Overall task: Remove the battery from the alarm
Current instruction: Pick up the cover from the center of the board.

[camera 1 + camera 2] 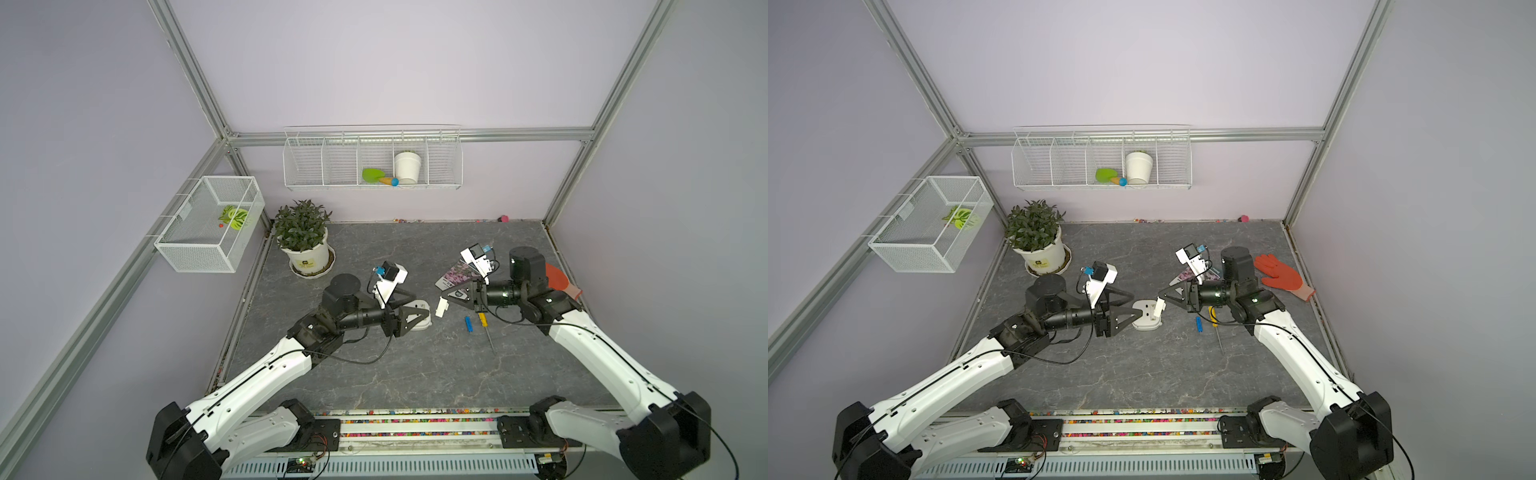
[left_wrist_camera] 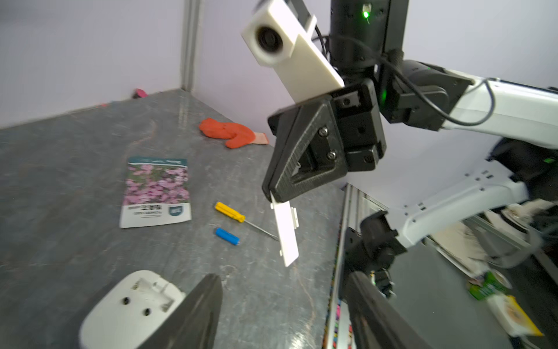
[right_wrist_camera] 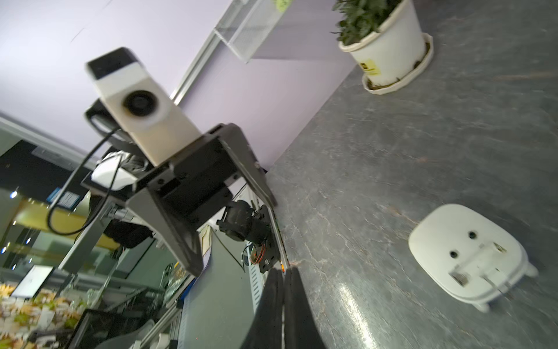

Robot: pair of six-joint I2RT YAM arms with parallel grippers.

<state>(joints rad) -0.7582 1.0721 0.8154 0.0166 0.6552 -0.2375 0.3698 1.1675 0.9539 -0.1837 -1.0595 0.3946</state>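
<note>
Battery: small blue cylindrical cell (image 1: 468, 323), lying right of white plastic alarm (image 1: 1147, 316), beside yellow-handled screwdriver (image 1: 483, 321).
Handling: probably light, stiff, prone to rolling; pinch mid-barrel.
Left gripper (image 1: 1133, 306): wide, empty.
Right gripper (image 2: 272, 198): pinching thin white plastic cover (image 2: 287, 232).

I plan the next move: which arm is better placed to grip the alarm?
Left: the left gripper, open, is high above the alarm; the right gripper is shut on the white cover.

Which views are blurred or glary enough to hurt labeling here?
Left wrist view: smeared, worst on the near alarm; the battery is readable. Right wrist view: streaky blur, plus a glare patch on the tabletop. Both top views: sharp, evenly lit, frame posts splayed by the wide lens.
</note>
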